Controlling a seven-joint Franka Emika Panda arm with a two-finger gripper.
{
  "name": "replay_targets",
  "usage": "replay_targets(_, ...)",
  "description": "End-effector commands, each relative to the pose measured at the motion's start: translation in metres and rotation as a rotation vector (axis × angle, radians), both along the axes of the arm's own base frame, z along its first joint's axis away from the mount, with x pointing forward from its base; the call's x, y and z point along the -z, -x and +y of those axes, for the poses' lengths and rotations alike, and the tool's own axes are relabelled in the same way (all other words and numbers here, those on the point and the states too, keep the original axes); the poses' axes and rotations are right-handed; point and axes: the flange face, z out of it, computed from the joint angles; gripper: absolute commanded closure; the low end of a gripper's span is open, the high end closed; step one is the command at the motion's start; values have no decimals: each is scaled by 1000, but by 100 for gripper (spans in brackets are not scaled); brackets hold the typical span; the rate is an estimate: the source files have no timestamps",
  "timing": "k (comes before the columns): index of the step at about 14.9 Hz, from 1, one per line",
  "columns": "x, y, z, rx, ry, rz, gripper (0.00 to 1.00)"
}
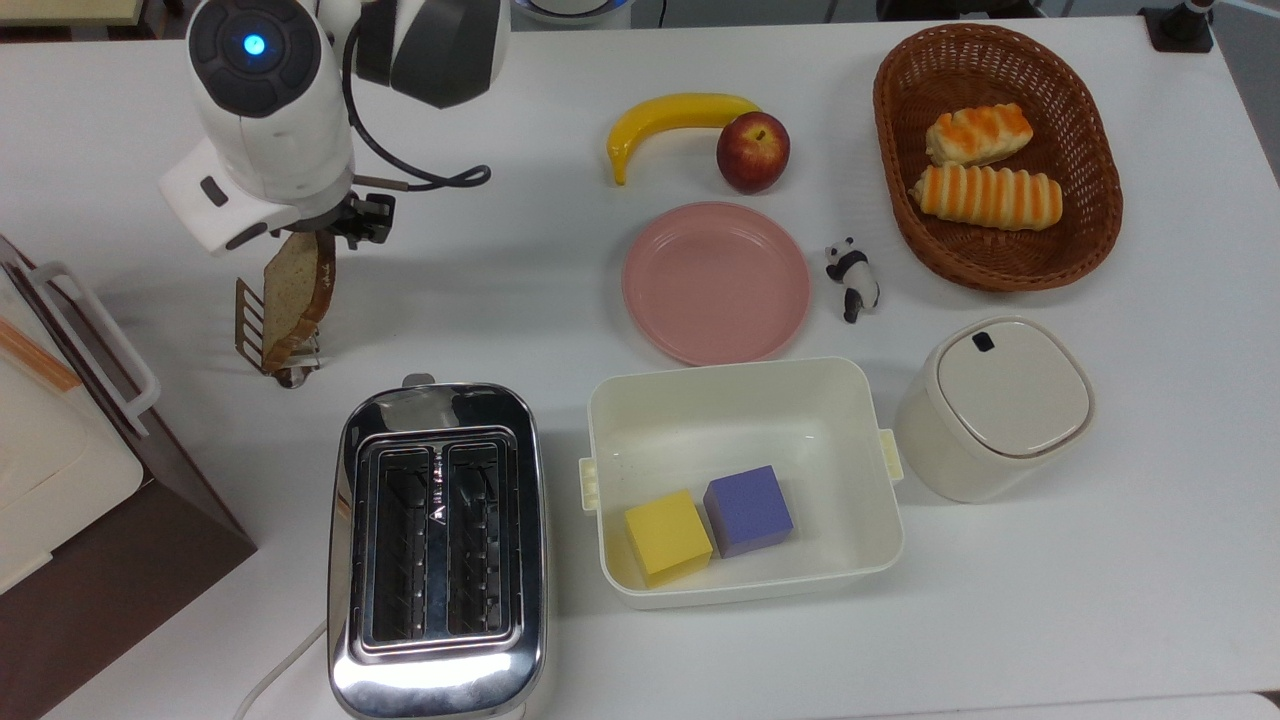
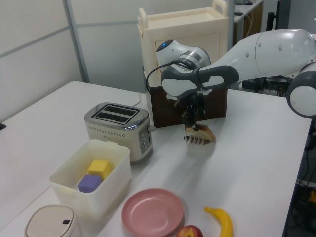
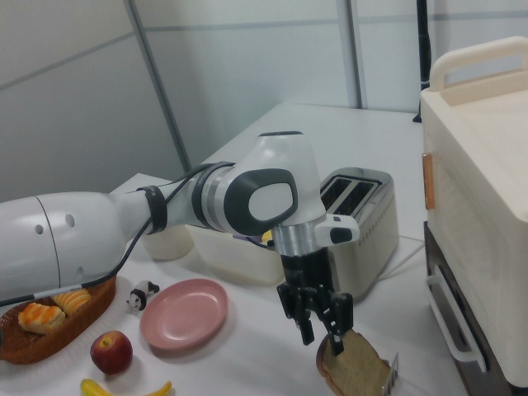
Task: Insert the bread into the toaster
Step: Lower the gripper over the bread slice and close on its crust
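Observation:
A brown speckled slice of bread (image 1: 296, 292) (image 2: 203, 131) (image 3: 353, 368) stands on edge in a small wire rack (image 1: 258, 338) (image 2: 196, 140). My gripper (image 1: 345, 222) (image 2: 191, 120) (image 3: 322, 324) hangs at a slight tilt just over the slice's rounded top. Its two fingers stand apart, open, with the crust right below the gap; I cannot tell whether they touch it. The chrome two-slot toaster (image 1: 437, 548) (image 2: 117, 123) (image 3: 360, 216) stands near the table's front edge in the top view, below the rack, with both slots empty.
A cream and brown cabinet (image 1: 60, 470) (image 2: 185, 64) stands close to the rack. On the top view's right are a pink plate (image 1: 716, 282), a banana (image 1: 672, 118), an apple (image 1: 753, 151), a roll basket (image 1: 996, 255), a panda figure (image 1: 852, 276), a white bin (image 1: 742, 410) with two cubes, and a lidded canister (image 1: 995, 405).

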Motion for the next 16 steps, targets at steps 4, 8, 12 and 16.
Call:
replay_targets(4, 8, 1, 6, -31, 21, 12, 47)
replay_targets(8, 7, 1, 5, -38, 27, 14, 88)
replay_targets(12, 6, 1, 5, -38, 29, 12, 100)
replay_targets(16, -4, 1, 3, -35, 33, -2, 100)
